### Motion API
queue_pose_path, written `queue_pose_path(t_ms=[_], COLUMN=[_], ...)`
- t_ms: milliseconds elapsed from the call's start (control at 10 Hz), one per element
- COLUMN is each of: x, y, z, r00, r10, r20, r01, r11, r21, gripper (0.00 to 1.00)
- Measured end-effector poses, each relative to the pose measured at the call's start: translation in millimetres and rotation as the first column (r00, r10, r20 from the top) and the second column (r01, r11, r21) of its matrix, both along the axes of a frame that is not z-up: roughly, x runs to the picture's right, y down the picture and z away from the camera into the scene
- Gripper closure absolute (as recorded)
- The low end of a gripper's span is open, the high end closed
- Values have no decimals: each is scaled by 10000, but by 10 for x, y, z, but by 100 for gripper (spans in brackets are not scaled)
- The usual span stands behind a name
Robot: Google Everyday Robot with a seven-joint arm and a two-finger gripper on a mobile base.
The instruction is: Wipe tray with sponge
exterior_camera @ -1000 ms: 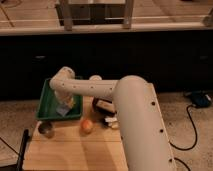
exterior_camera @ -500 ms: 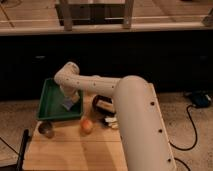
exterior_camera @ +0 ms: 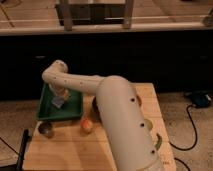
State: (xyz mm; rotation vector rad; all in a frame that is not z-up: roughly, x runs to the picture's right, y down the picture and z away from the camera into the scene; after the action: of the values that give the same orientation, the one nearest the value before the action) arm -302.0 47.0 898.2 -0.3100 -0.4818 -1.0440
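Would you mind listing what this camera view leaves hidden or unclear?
- Gripper over the tray: its grip on the sponge is blurred.
- Bowl: mostly hidden behind the arm.
- Tray's right side: partly covered by the arm.
- Small dark object: too blurred to identify.

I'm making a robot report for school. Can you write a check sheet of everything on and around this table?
Surface: light wooden tabletop, partly hidden by the white arm.
Job's things: large green plastic tray with raised rim at the table's back left; small pale blue-grey sponge inside it.
Clutter: round orange fruit in front of the tray; small dark cup near the tray's front left corner.
Gripper: gripper down in the tray at the sponge.
Cables: black cable on the floor, right.
Surroundings: speckled floor, dark cabinet front behind.
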Motion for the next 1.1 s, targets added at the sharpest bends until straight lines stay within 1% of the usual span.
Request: queue_pose_path(t_ms=[200, 400, 500, 600, 700, 800, 1000, 1100], x=[-58, 38, 142, 297, 488, 672, 819, 846], y=[217, 443, 505, 558, 555, 506, 362, 228], z=[-169, -329, -366, -379, -361, -301, -181, -68], r00=[9981, 9948, 9949, 9967, 9987, 9998, 9995, 9984], r10=[-460, -801, -821, -678, -440, -202, 55, 195], r20=[414, 625, 594, 455, 242, -10, -303, -526], r01=[464, 814, 834, 691, 448, 201, -61, -202], r11=[9989, 9965, 9963, 9972, 9985, 9994, 9998, 9997], r21=[-89, -189, -191, -270, -311, -296, -191, -117], gripper=[100, 100, 100, 100, 100, 100, 100, 100])
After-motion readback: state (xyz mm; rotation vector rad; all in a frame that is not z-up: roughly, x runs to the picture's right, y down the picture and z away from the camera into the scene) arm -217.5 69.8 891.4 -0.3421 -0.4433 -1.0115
